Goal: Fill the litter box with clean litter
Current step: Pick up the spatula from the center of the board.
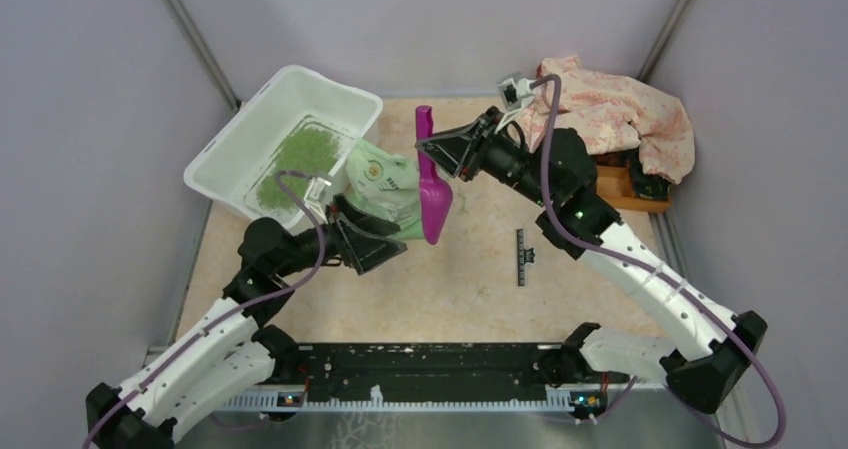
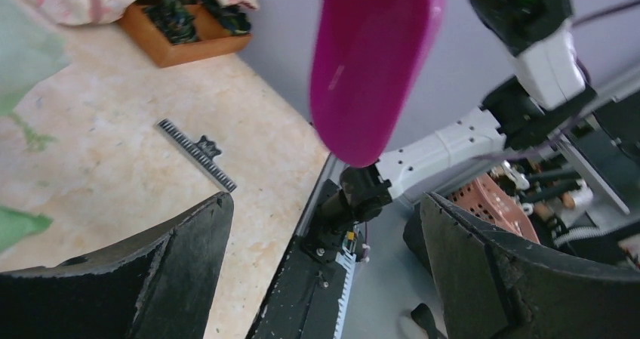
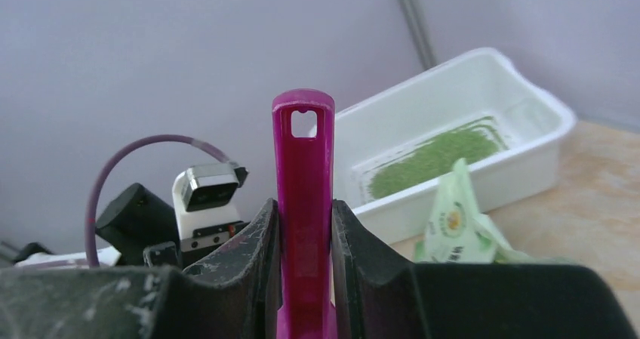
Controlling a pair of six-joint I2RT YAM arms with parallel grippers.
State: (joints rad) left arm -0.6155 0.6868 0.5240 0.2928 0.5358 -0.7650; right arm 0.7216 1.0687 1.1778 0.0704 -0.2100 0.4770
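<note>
Now the right hand (image 3: 304, 226) is closed on the pink scoop (image 1: 432, 197), and the handle is squeezed between its two fingers. The scoop is held up over the middle of the worktop (image 1: 450, 289), with the handle turned toward 12 o'clock and the bowl toward 6 o'clock. A light green bag (image 1: 383, 181) is seen just at 9 o'clock of the scoop. The left hand (image 1: 378, 247) is found at 6 o'clock of the bag. It is opened wide, and nothing is seen between its fingers (image 2: 189, 256).

The litter box (image 1: 300, 87) is placed at 10 o'clock on the worktop, just beside the bag. A patch of clean litter (image 1: 303, 154) is spread on its floor. At 2 o'clock a flowered cloth (image 1: 620, 114) is piled over an orange tray (image 1: 622, 191). A thin black strip (image 1: 521, 257) is laid flat at 4 o'clock of the scoop.
</note>
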